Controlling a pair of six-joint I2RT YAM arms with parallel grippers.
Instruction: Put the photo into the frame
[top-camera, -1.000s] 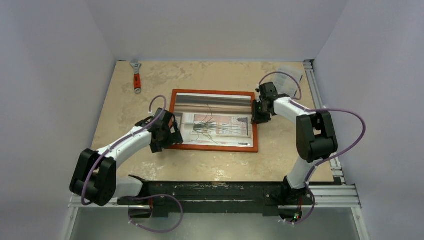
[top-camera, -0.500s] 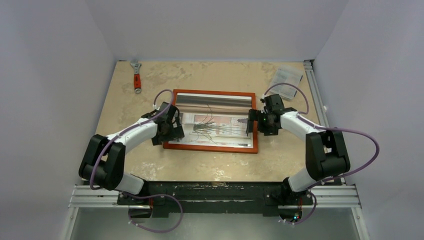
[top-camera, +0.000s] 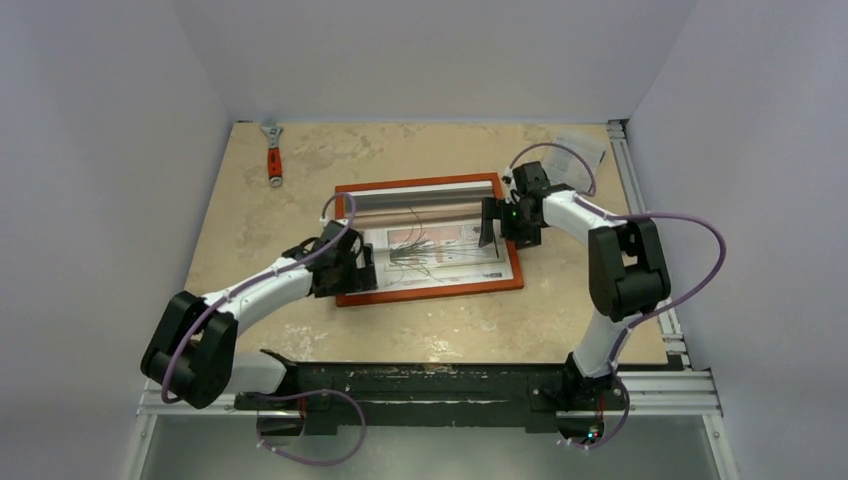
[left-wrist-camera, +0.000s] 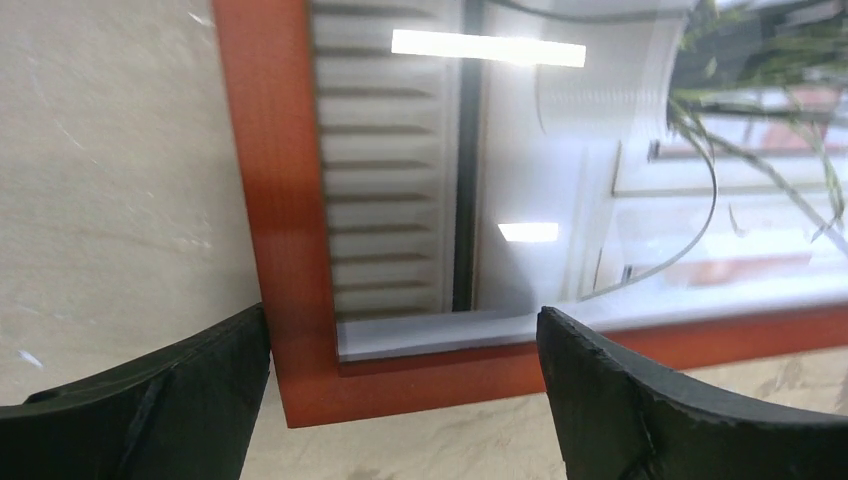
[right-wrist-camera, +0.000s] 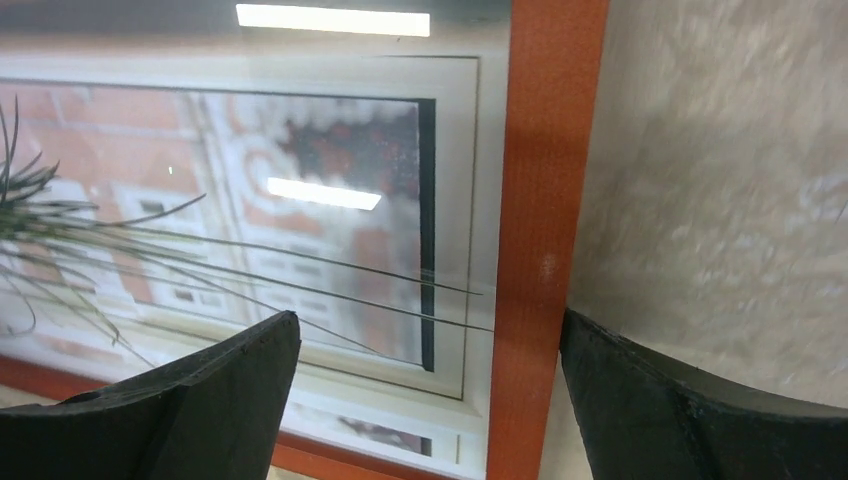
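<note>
Left gripper (top-camera: 357, 269) and right gripper (top-camera: 492, 222), both spread, straddle the frame (top-camera: 430, 293) edges; we judge a dragging finger could skew it or lift the photo (top-camera: 435, 248).

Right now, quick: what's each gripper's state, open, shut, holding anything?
Left gripper: jaws open, holding nothing, over a corner of the frame.
Right gripper: jaws open, holding nothing, over the frame's opposite edge.

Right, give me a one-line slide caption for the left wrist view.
Open black fingers flank a corner of the thin orange-brown wooden frame, glossy plant photo lying inside.
</note>
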